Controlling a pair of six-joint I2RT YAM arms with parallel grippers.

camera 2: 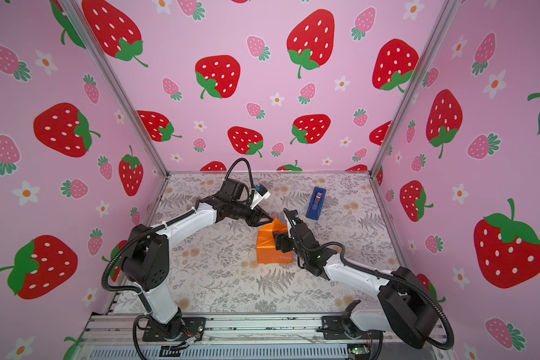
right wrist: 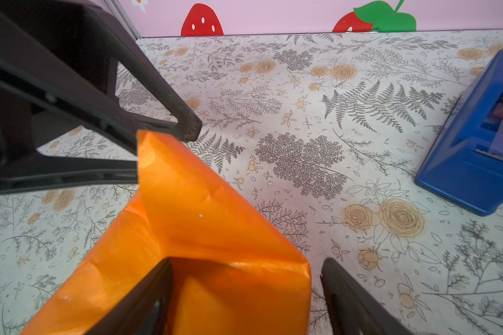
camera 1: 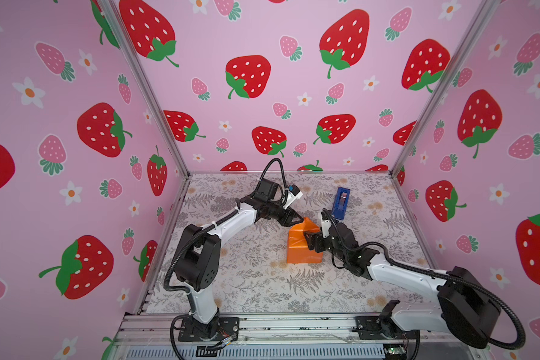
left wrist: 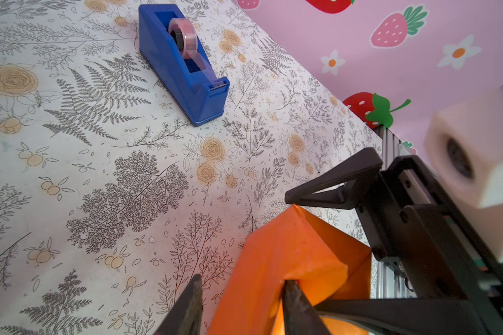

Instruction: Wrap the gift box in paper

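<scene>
Front rail [camera 1: 262, 324] carries both arm bases [camera 1: 206, 328]. Floral table [camera 1: 247, 280]: orange paper [camera 1: 303, 249] sits at its middle, folded into a block with one flap raised at the far side; gift box hidden beneath. Blue tape dispenser [camera 1: 341, 202] stands apart, further back and right. Left gripper [left wrist: 243, 282]: jaws parted, straddling the raised flap, one finger against it. Right gripper [right wrist: 246, 262]: jaws wide, astride the block's right side, one finger in the open fold, the other clear of the paper
</scene>
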